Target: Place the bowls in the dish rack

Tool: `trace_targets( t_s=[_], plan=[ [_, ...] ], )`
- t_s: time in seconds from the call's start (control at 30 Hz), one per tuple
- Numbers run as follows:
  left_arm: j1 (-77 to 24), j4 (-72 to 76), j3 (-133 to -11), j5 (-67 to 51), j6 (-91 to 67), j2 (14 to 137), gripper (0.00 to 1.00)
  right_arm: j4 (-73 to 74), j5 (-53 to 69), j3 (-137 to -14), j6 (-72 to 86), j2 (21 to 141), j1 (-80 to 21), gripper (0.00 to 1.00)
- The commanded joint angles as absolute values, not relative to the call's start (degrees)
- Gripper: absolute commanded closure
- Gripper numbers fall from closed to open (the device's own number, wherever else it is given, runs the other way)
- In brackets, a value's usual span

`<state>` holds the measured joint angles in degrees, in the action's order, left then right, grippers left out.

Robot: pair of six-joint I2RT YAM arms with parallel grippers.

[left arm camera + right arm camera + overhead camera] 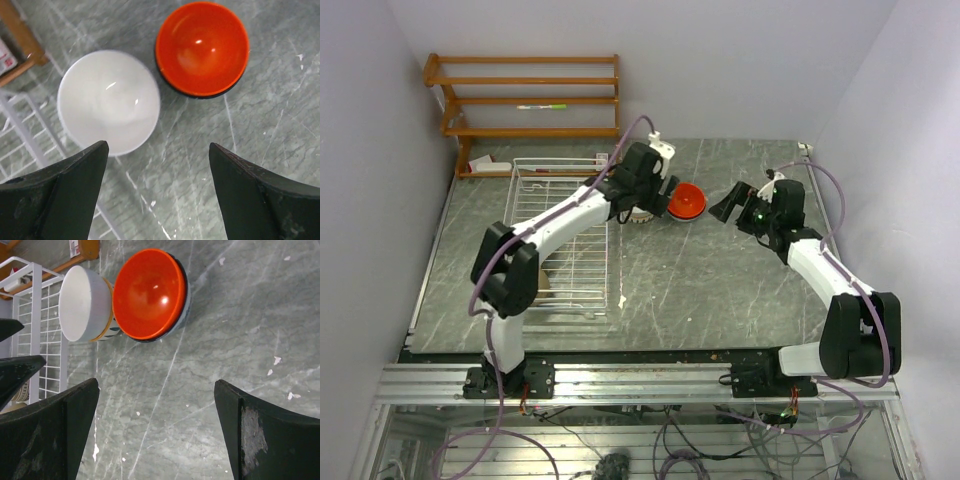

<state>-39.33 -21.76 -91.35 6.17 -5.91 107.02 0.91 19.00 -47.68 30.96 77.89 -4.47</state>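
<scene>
Bowls are seen side by side on the grey, marble-veined table point(720, 280): a glossy round orange-red bowl point(202, 48) with a dark outer wall, and a round white bowl point(109, 101) whose outside is banded in tan over a blue pattern. Both are stood upright, mouths up, just beside each other; whether they touch cannot be told. The white bowl is placed just outside the right long side of the white wire-grid dish rack point(555, 200), and the orange-red bowl lies on the side away from the rack. Neither bowl is in the rack. The left end effector point(157, 147) is held above the pair, its black fingers point(60, 195) spread wide apart with only table between them. The right end effector point(730, 205) is pointed at the orange-red bowl from the right, near it but not touching, its fingers likewise parted wide and gripping nothing. A brown wooden slatted shelf unit point(530, 100) is set against the back wall beyond the rack.
</scene>
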Motion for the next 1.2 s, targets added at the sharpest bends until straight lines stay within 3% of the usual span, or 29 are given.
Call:
trace_targets(
  t_s=[0.0,0.23,0.37,0.63,0.73,0.87,1.1,1.17],
  plan=[
    [-40.78,-21.77,-99.02,5.65,-0.31,112.47,0.11,-1.66,24.09,-45.64,32.42,78.14,-1.84,0.01],
    [-41.54,-23.23,-104.64,6.85,1.19,121.0,0.18,-4.02,26.46,-44.36,33.43,79.06,-0.63,0.02],
    [-41.57,-22.82,-105.38,7.12,1.19,122.96,0.29,-4.89,27.11,-43.74,33.85,79.01,-0.35,0.02],
    [-41.56,-22.93,-106.12,6.93,0.89,125.83,0.36,-5.89,27.69,-42.89,34.32,79.32,-0.09,0.02],
    [-41.48,-22.46,-105.13,7.42,0.59,125.56,0.46,-6.05,27.69,-42.8,34.36,79.41,-0.01,0.02],
    [-41.41,-21.49,-103.54,8.73,0.44,124.99,0.72,-6.37,27.97,-42.58,34.62,79.71,0.0,0.02],
    [-40.98,-21.45,-102.44,9.93,0.27,125.34,0.71,-6.24,28.04,-42.63,34.45,79.48,0.04,0.02],
    [-40.83,-21.28,-102.02,9.85,0.27,125.21,0.8,-6.24,28.04,-42.58,34.45,79.38,0.09,0.03]
  ],
)
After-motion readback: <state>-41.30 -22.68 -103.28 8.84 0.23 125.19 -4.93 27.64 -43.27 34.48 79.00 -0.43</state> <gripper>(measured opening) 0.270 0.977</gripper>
